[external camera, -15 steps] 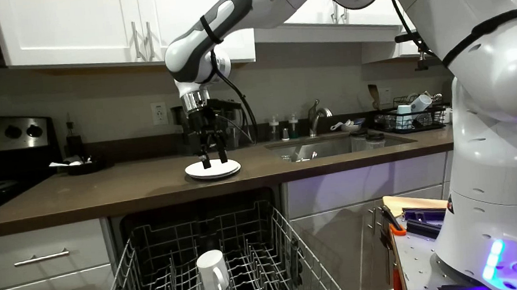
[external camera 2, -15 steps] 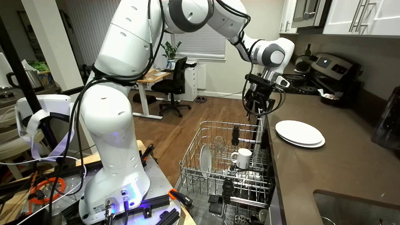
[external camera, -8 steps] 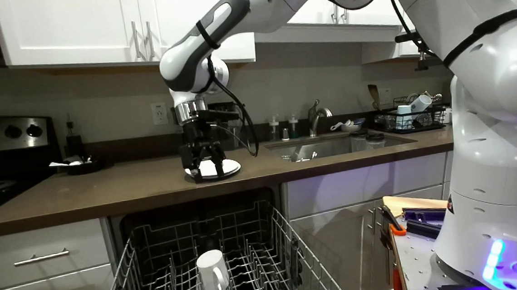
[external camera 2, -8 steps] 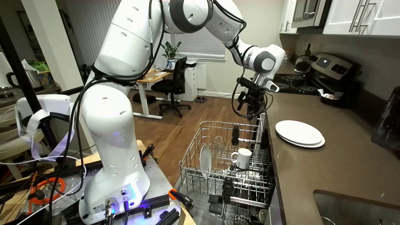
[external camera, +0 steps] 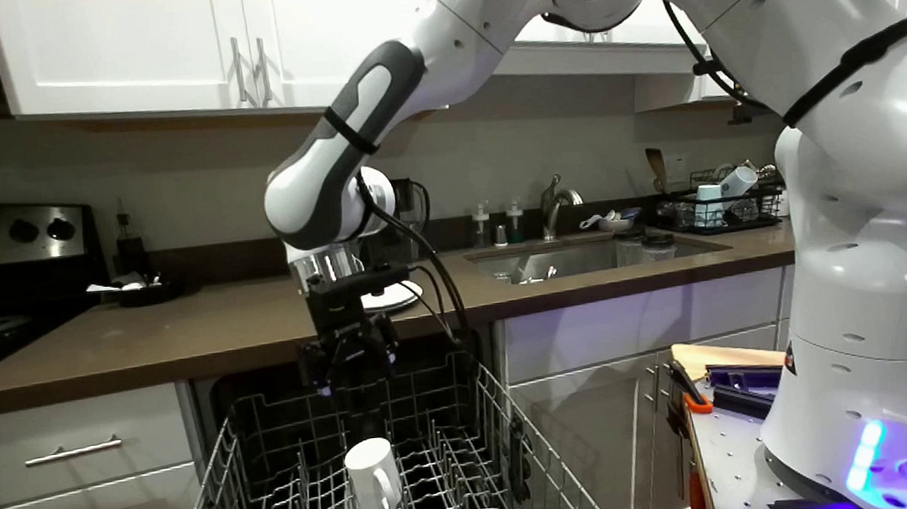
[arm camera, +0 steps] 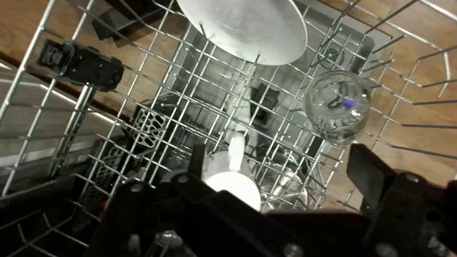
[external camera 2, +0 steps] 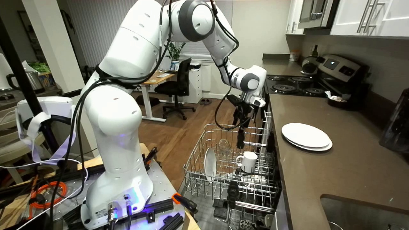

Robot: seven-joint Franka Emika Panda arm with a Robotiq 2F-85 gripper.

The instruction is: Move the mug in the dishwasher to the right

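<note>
- The gripper [arm camera: 276, 151] hangs over the wire rack [external camera: 547, 445], its fingers [arm camera: 367, 171] spread well apart, higher than the white mug [external camera 2: 248, 162] and apart from it.
- The mug stands in that rack, which extends out of the dark dishwasher [external camera: 428, 348].
- In the wrist view the mug is partly hidden behind the gripper's black linkage, nearer one finger than the other.
- In an exterior view the mug's handle points toward a pale plate [external camera 2: 210, 164] standing on edge in the same rack.
- A clear glass [arm camera: 337, 105] also sits in the rack, near the plate.
- Two white plates [external camera 2: 306, 137] lie flat and stacked on the table [external camera 2: 354, 172].
- A sink [external camera: 582, 260] is set into the table, a metal faucet [external camera: 551, 212] behind it.
</note>
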